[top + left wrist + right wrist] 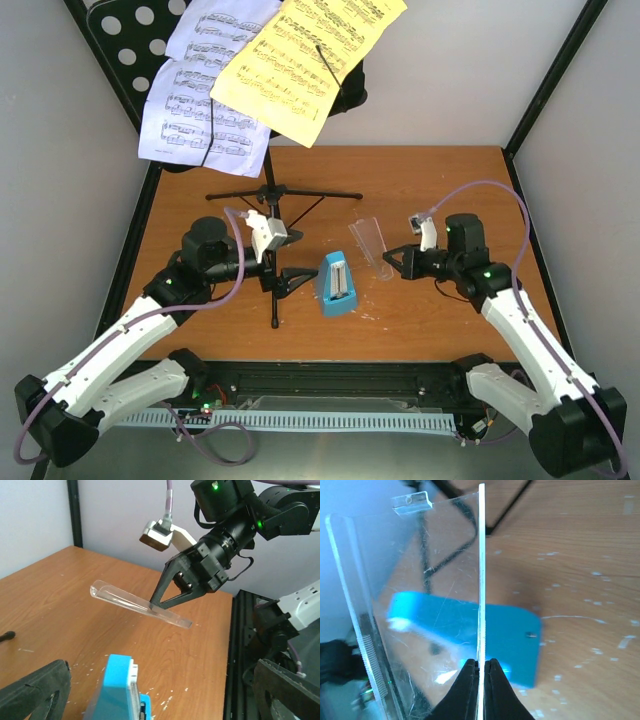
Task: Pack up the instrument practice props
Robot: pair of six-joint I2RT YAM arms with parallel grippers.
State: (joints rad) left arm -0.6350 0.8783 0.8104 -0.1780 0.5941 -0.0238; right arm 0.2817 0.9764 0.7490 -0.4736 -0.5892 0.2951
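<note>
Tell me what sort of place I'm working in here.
Probably a lab robot test cell, not a real music room: a wooden table boxed in by plain white walls and black frame posts, with a music stand, sheet music and metronome as props.

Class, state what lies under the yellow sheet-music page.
The yellow sheet-music page overlaps white sheet-music pages on the black round-holed music-stand desk. The white pages' right edges and most of the desk are covered.

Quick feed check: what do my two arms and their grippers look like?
The left arm and right arm have white shells, black joints, green LEDs, and a lilac cable to a white wrist camera. The left gripper and right gripper are black with tapered fingers.
</note>
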